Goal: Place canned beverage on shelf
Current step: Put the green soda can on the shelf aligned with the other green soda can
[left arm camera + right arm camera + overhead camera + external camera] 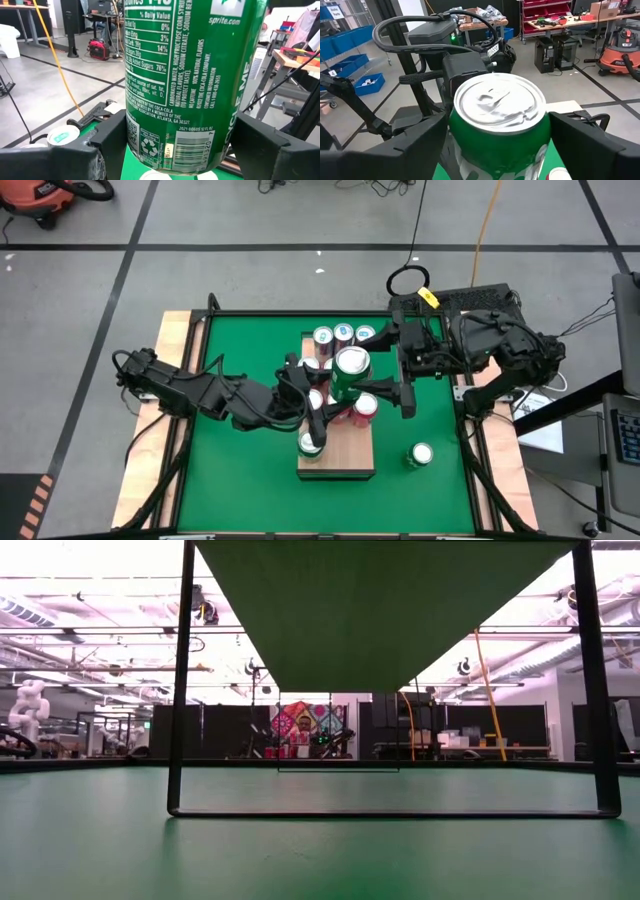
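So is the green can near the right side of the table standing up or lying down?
Standing up. The loose green can shows its round silver top straight to the overhead camera, resting on the green table.

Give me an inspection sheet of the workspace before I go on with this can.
Surface: green table mat, bare along its left side.
Job's things: pale wooden shelf block mid-table, with silver-topped cans standing on it; green Sprite can held above it.
Clutter: lone green can upright on the mat, right of the shelf.
Grippers: left gripper shut on the Sprite can's body; right gripper around its top end.
Cables: yellow cable across the floor.
Surroundings: orange shop vacuum on grey floor.
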